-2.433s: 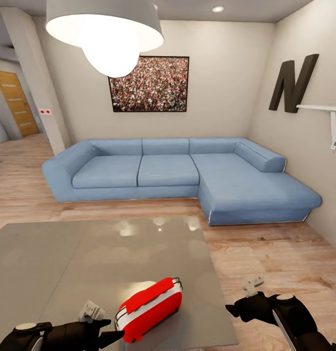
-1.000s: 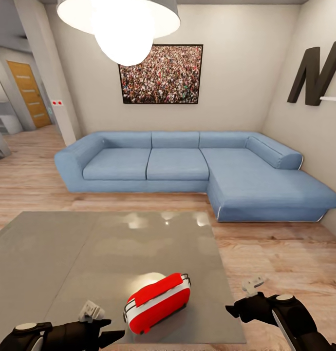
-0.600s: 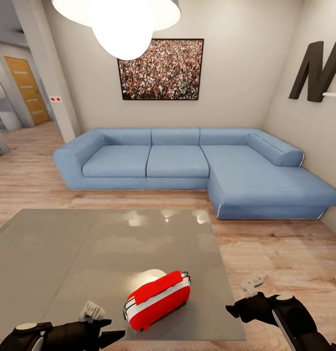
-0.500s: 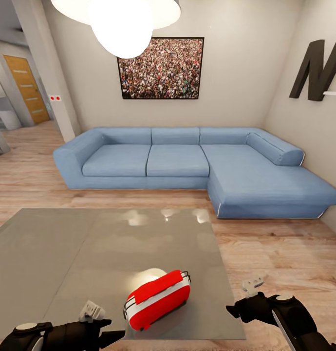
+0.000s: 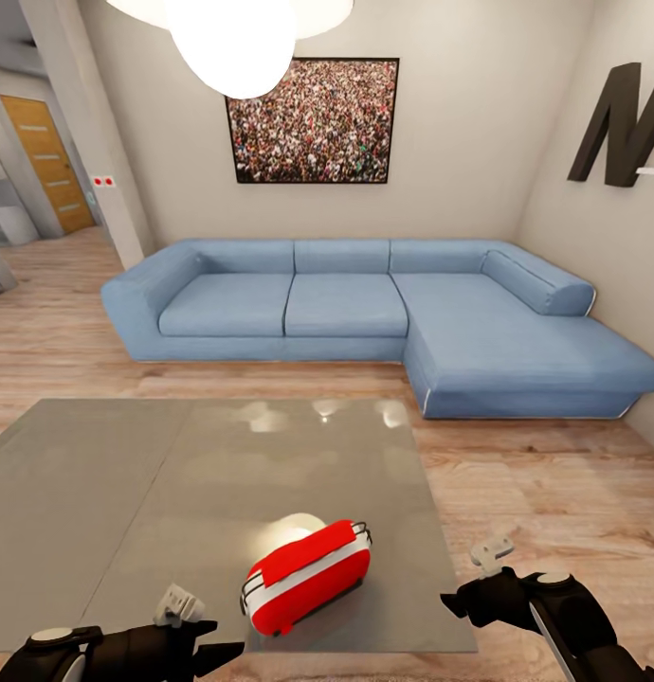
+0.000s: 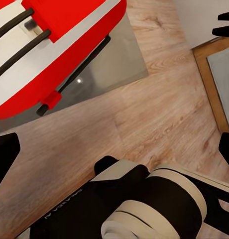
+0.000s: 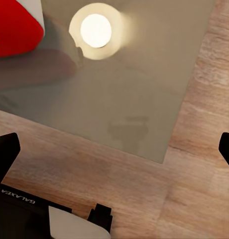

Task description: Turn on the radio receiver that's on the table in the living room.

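A red radio receiver lay on its side near the front edge of the grey table; the left gripper and right gripper hovered either side, empty, fingers spread apart, apparently staged for reaching its switch.

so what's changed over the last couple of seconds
The whole head view shifted, so the camera moved, not the things. The radio receiver lies as before on the table, untouched. The left gripper and right gripper hang low as before, holding nothing.
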### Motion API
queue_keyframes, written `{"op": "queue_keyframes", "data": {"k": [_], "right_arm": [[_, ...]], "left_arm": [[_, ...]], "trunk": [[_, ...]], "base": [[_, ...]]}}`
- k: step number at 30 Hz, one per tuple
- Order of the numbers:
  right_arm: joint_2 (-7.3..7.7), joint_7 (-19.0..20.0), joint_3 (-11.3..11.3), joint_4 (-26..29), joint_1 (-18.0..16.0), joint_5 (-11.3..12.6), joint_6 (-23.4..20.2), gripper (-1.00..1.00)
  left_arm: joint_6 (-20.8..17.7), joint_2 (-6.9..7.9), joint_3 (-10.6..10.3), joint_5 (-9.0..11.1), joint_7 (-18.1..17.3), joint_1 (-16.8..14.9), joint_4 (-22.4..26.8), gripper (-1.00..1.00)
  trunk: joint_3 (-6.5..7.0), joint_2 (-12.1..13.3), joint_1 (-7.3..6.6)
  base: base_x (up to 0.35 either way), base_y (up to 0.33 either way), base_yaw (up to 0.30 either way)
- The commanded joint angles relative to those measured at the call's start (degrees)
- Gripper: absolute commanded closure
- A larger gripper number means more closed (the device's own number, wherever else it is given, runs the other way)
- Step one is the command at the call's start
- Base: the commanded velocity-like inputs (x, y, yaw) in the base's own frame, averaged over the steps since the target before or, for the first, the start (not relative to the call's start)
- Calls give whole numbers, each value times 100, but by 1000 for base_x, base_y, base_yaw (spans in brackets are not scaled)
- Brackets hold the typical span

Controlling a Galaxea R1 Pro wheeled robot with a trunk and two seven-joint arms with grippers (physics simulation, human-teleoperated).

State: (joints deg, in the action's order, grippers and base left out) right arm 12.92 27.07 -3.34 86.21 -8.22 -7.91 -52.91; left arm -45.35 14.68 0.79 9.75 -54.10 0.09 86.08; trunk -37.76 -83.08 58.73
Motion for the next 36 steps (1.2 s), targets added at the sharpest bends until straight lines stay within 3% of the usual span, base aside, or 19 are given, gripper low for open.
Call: {"op": "queue_keyframes", "data": {"k": [1, 36], "right_arm": [[0, 0, -2, 0, 1, 0, 2, -100], [0, 9, -9, 1, -1, 9, 9, -100]], "left_arm": [[0, 0, 0, 0, -1, 0, -1, -100], [2, -9, 0, -7, 5, 0, -4, -100]], "trunk": [[-9, 0, 0], [-331, 0, 0]], "base": [[0, 0, 0], [0, 0, 0]]}}
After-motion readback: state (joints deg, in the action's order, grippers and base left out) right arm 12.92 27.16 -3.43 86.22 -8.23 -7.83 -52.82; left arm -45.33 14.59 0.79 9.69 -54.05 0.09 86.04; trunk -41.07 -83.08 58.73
